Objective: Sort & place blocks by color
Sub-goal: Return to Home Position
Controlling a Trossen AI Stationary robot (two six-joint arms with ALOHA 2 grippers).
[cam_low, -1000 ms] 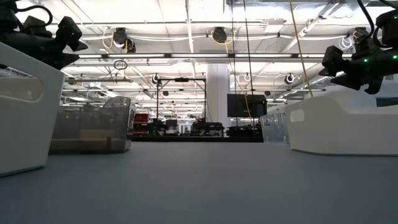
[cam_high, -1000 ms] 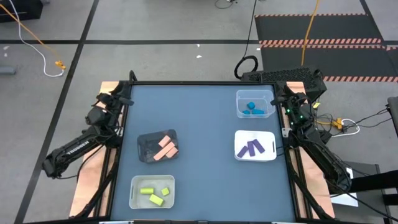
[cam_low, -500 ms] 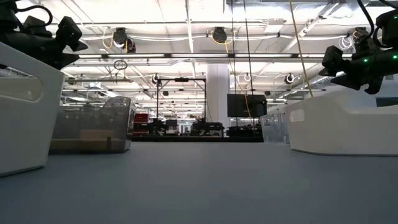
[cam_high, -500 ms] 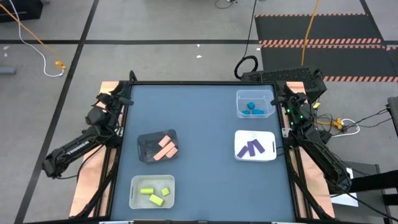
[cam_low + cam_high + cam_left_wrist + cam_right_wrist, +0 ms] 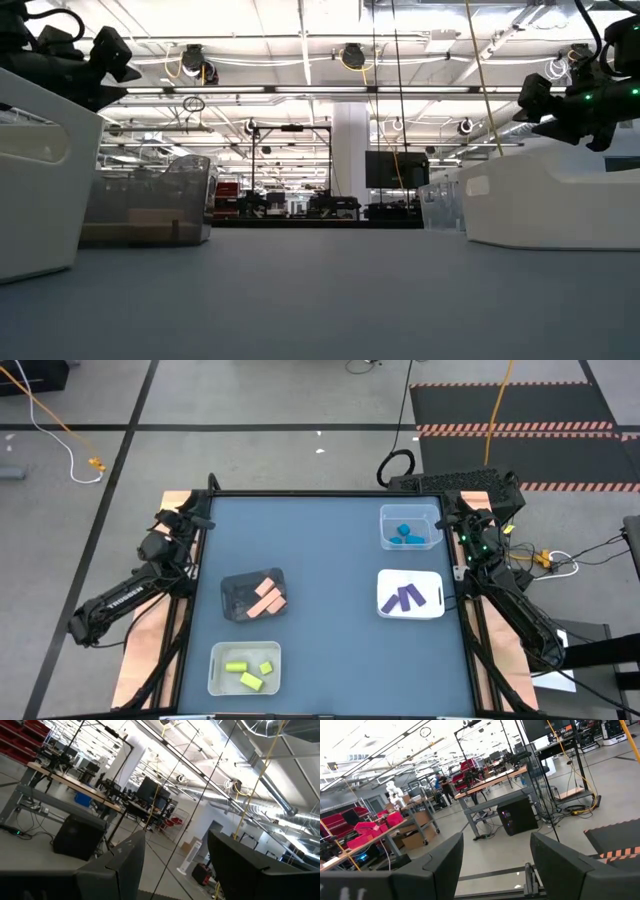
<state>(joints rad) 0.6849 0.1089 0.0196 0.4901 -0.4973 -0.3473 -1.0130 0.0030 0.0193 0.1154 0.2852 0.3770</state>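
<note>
across the dark table (image 5: 330,560), left gripper (image 5: 198,520) and right gripper (image 5: 455,520) sit at the side edges, jaws released and empty. blue blocks (image 5: 407,536) lie in the clear bin (image 5: 385,518), purple blocks (image 5: 405,598) in the white bin (image 5: 386,610), salmon blocks (image 5: 267,597) in the dark bin (image 5: 232,605), yellow-green blocks (image 5: 250,673) in the pale bin (image 5: 216,682).

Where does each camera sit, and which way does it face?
High: above the table, looking straight down; left arm and right arm folded at its sides.
Low: tabletop height, level across it into the room; arm ends in upper corners.
Left wrist: faces the room past open jaws.
Right wrist: same.
Shared: high and low both show the dark bin.
</note>
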